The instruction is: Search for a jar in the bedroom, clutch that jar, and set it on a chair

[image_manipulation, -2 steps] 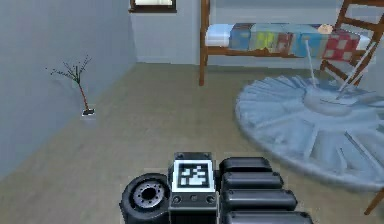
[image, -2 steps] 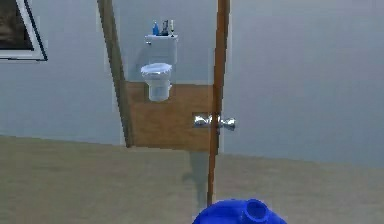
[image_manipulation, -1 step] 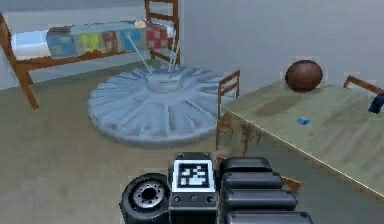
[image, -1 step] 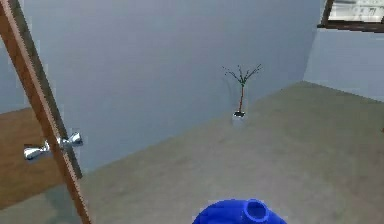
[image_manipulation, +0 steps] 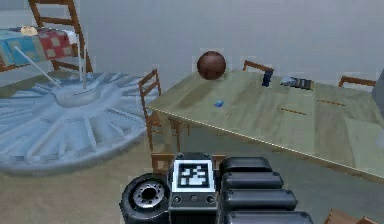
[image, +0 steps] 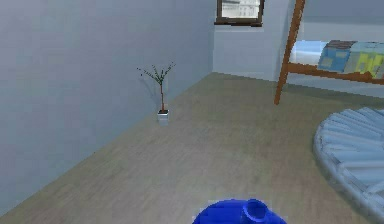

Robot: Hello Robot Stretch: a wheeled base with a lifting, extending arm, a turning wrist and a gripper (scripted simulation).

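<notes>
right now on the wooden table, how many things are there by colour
brown: 1, the ball
blue: 1, a small blob
dark: 2, an upright thing and a flat one
total: 4 on the table

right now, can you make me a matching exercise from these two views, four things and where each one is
1 potted plant
2 brown ball
3 round rug
4 window

a on the wooden table
b high on the far wall
c spread flat on the floor beside the table
d standing by the wall at the forward view's left

Pairs: 1-d, 2-a, 3-c, 4-b
</notes>
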